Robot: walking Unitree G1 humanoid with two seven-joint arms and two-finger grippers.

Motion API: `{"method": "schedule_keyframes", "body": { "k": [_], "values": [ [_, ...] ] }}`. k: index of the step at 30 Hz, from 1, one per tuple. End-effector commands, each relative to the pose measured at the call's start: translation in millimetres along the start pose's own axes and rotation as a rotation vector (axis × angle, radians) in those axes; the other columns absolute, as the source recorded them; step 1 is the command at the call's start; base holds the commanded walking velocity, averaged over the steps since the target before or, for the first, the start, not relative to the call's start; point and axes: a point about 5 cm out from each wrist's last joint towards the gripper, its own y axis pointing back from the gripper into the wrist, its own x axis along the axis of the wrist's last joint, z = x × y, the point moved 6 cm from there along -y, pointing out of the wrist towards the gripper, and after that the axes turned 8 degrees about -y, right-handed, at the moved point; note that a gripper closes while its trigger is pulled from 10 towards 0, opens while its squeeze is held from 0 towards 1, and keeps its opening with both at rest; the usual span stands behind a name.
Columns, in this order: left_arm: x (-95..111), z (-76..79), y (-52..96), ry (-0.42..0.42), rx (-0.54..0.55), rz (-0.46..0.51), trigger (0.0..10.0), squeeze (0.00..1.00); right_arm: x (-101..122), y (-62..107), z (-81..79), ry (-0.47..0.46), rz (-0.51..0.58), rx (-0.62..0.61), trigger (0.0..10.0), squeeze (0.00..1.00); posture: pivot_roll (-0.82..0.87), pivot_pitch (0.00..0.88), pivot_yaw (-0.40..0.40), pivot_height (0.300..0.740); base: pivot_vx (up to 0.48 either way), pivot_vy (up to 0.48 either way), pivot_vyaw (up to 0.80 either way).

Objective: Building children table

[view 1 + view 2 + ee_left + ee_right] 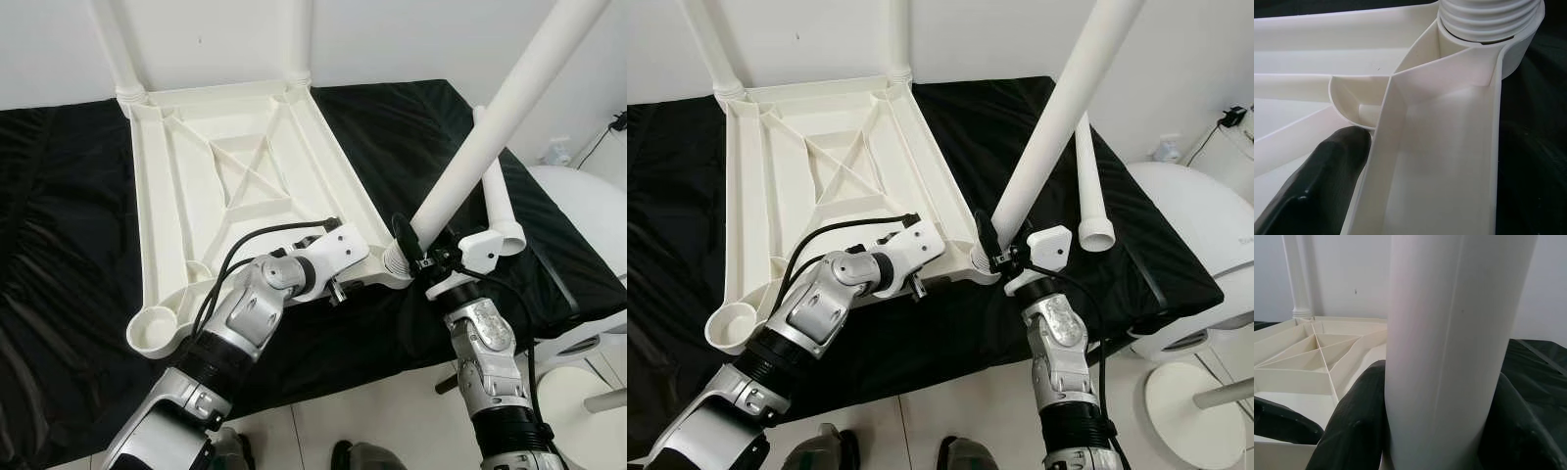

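Observation:
A white plastic table top [157, 196] lies upside down on a black cloth. Two white legs [116, 49] [299, 39] stand in its far corners. My right gripper [423, 257] is shut on a third white leg [490, 127], which leans to the right with its threaded end [1488, 19] in the near right corner socket. Both black fingers [1356, 421] press against this leg [1449, 333]. My left gripper [338, 286] holds the near rim beside that socket, one black finger [1322, 181] against a rib. A fourth leg [498, 196] lies loose on the cloth at the right.
The near left corner socket [155, 331] has nothing in it. The cloth-covered surface [59, 245] ends just in front of me, with tiled floor [392, 411] below. A white rounded object [588, 215] stands at the right, beyond the surface's edge.

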Motion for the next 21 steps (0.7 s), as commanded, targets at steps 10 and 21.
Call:
{"method": "schedule_keyframes", "body": {
  "k": [10,21],
  "values": [
    [-33.6,-7.0,2.3,0.033,0.083,-0.127,10.0,0.00,-41.6,5.2,9.6,-0.020,-0.230,-0.044,10.0,0.00,-0.02,0.091,-0.004,0.740,0.000,0.000,0.00],
    [-33.5,-8.4,3.2,0.036,0.089,-0.128,10.0,0.00,-38.9,-1.1,8.4,0.011,-0.246,-0.023,10.0,0.00,-0.02,0.092,-0.003,0.740,0.000,0.000,0.00]
  ]
}}
